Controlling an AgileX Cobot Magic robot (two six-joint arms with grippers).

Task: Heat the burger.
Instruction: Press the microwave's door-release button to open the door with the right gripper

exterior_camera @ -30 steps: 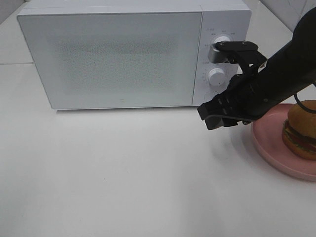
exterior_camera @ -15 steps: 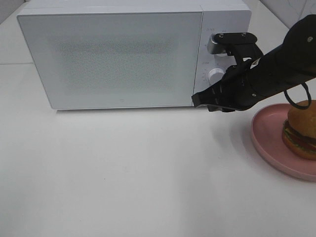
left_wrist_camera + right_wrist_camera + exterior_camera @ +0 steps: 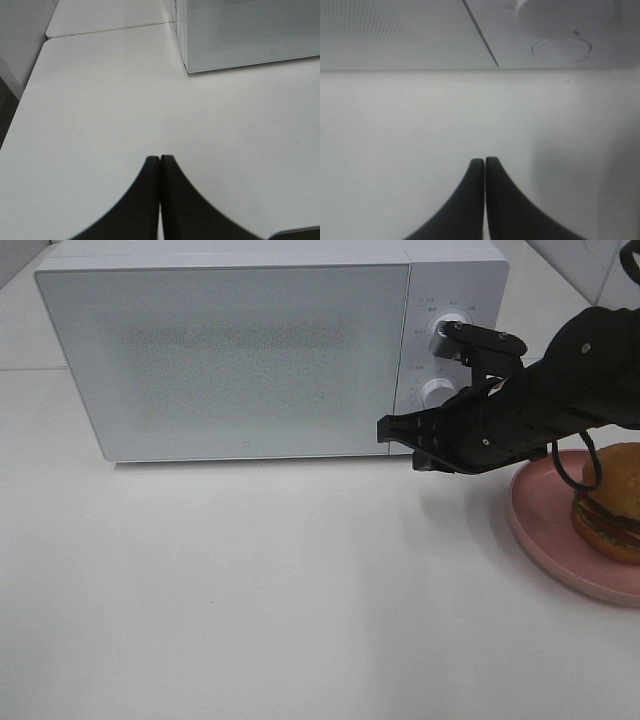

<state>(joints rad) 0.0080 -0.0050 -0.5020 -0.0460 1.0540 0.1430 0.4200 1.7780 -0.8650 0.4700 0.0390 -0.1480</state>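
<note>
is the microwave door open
No, the microwave door sits flush and closed in the exterior high view, and the burger rests on the pink plate beside it.

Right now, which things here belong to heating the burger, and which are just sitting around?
In the job: burger, pink plate under it, microwave with door shut, right gripper near its door edge.
Just there: left gripper, shut above the white table.

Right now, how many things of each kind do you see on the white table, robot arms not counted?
White box-shaped microwave oven: 1
Pink round plate: 1
Round burger with golden-brown bun: 1
Total: 3
</note>
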